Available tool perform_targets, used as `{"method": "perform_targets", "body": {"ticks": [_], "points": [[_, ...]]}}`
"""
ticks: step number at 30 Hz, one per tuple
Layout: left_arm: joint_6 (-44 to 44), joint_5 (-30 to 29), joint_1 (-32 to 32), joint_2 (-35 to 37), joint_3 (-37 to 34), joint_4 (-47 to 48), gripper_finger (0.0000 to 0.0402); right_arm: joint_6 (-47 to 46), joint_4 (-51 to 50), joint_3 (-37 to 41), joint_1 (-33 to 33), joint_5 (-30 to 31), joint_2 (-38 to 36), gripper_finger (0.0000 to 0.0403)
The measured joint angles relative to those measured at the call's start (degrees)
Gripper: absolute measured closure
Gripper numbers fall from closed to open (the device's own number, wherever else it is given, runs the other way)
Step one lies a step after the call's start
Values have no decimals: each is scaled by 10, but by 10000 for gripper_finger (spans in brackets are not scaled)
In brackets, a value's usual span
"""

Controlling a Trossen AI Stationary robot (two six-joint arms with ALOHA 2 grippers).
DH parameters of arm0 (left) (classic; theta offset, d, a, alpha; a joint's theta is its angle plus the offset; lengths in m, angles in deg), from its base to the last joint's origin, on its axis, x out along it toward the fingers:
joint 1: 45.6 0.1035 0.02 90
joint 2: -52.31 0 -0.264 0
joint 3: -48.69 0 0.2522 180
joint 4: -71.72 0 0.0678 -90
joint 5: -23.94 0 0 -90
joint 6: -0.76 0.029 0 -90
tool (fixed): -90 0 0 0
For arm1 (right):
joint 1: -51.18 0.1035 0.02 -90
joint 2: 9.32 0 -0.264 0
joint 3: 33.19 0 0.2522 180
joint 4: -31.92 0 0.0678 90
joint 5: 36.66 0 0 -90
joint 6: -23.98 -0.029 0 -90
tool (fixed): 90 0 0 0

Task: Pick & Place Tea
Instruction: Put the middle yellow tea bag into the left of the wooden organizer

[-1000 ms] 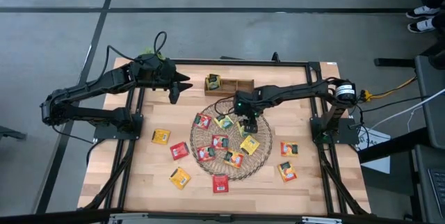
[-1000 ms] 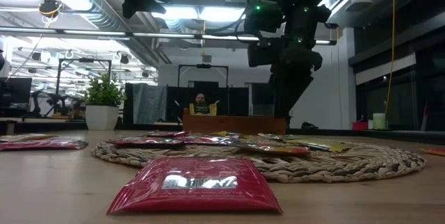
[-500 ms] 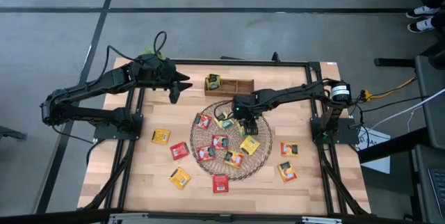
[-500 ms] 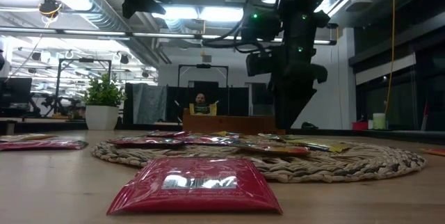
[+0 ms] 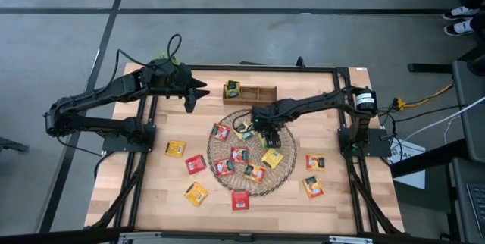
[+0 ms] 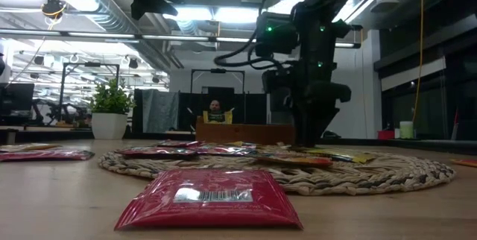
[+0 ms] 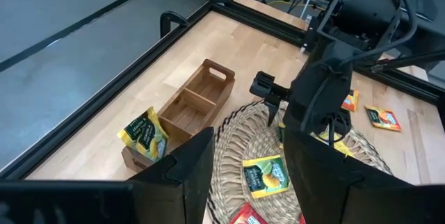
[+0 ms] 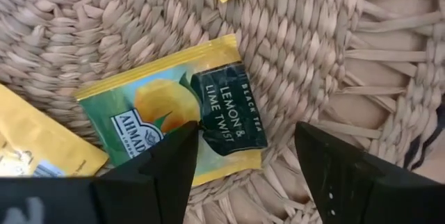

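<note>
Several tea sachets in red, yellow and orange lie flat on the round wicker mat (image 5: 289, 174) and on the wooden table around it. My right gripper (image 8: 248, 130) points down, open, low over the mat. It stands over a yellow sachet with a dark green label (image 8: 174, 113), one fingertip (image 8: 188, 137) over the sachet's middle and the other beyond its edge. My left gripper (image 5: 191, 100) hangs open in the air over the table's far left part. One more yellow sachet (image 7: 144, 132) stands in an end compartment of the wooden box (image 5: 248, 92). My right gripper comes at the yellow sachet from above, fingers pointing down, with one fingertip (image 8: 188, 137) over the label's edge (image 8: 208, 123). Whether that fingertip touches the sachet I cannot tell. The sachet lies flat on the mat.
The wooden box stands just beyond the mat's far edge. Loose sachets lie left (image 5: 175, 148), near (image 5: 240, 199) and right (image 5: 314, 161) of the mat. A dark metal frame (image 5: 333, 70) runs along the table's edges. A potted plant (image 6: 110, 106) stands far back.
My right gripper has come down toward the mat, staying open, and now stands just above the yellow sachet. My left gripper has kept still. No sachet has moved.
</note>
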Motion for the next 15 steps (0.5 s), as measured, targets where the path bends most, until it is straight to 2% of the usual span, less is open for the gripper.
{"method": "perform_targets", "body": {"ticks": [8, 11, 15], "points": [[0, 0, 0, 0, 0, 0, 233, 0, -2, 0, 0, 0, 10, 172], [0, 0, 0, 0, 0, 0, 233, -1, -2, 0, 0, 0, 10, 202], [0, 0, 0, 0, 0, 0, 233, -1, 1, 1, -1, 0, 11, 265]]}}
